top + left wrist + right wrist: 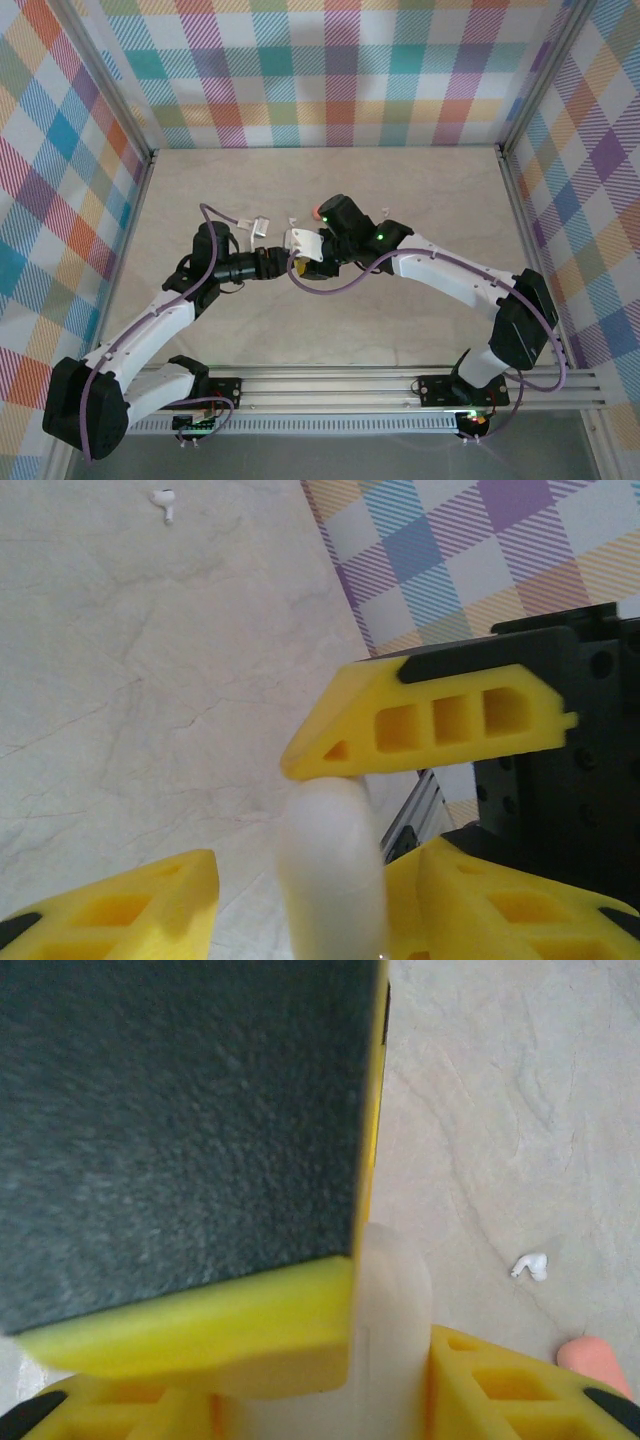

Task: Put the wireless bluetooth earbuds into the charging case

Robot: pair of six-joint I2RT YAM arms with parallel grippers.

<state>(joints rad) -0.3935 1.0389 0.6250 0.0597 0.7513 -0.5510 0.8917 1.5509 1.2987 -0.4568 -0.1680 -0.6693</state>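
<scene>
The white charging case (305, 245) hangs above the table's middle, between both arms. My right gripper (325, 250) is shut on it. In the right wrist view the case (392, 1310) stands edge-on between the yellow fingers (510, 1385). My left gripper (288, 263) straddles the case (330, 870) from the other side, open. One finger lies against the case and the other finger (130, 910) stands off with a gap. The right gripper's fingertip (330, 760) rests on the case's top. White earbuds (262, 225) (385, 212) lie loose on the table (163, 502) (530, 1265).
A salmon-pink rounded thing (317, 211) (595, 1360) lies on the table just behind the right gripper. I cannot tell whether it is a bud or a case. Plaid walls close in the left, back and right. A metal rail (400, 385) runs along the near edge.
</scene>
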